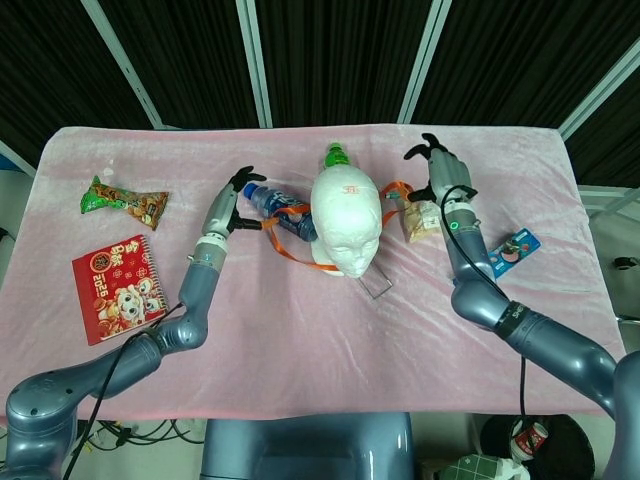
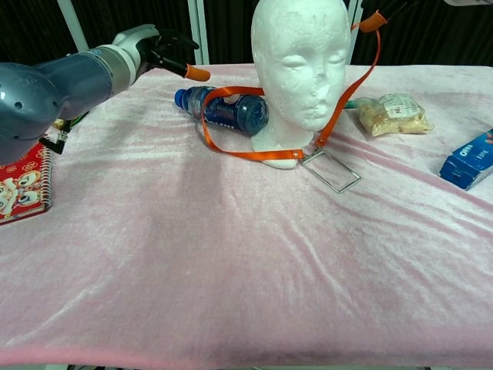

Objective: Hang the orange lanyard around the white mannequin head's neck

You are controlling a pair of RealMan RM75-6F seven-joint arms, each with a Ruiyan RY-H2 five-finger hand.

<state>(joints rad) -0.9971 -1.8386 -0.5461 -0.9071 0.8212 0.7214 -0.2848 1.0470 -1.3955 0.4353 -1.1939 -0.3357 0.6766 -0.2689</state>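
Note:
The white mannequin head (image 1: pixel 345 215) (image 2: pixel 300 62) stands upright at the table's centre. The orange lanyard (image 1: pixel 285 245) (image 2: pixel 231 150) runs behind its neck. Its left side lies slack over a blue bottle (image 1: pixel 285 215) (image 2: pixel 219 108) and the cloth. Its right side rises in a loose curve from the clear badge holder (image 2: pixel 333 171) (image 1: pixel 375 285) toward my right hand (image 1: pixel 440 175), which holds the strap up beside the head. My left hand (image 1: pixel 232 200) (image 2: pixel 146 50) hovers left of the bottle, fingers apart, holding nothing.
A snack bag (image 1: pixel 425 220) (image 2: pixel 393 114) lies under my right hand, with a blue biscuit pack (image 1: pixel 515 250) (image 2: pixel 470 162) further right. A green-capped bottle (image 1: pixel 336 155) stands behind the head. A red notebook (image 1: pixel 115 285) and a green packet (image 1: pixel 125 200) lie at the left.

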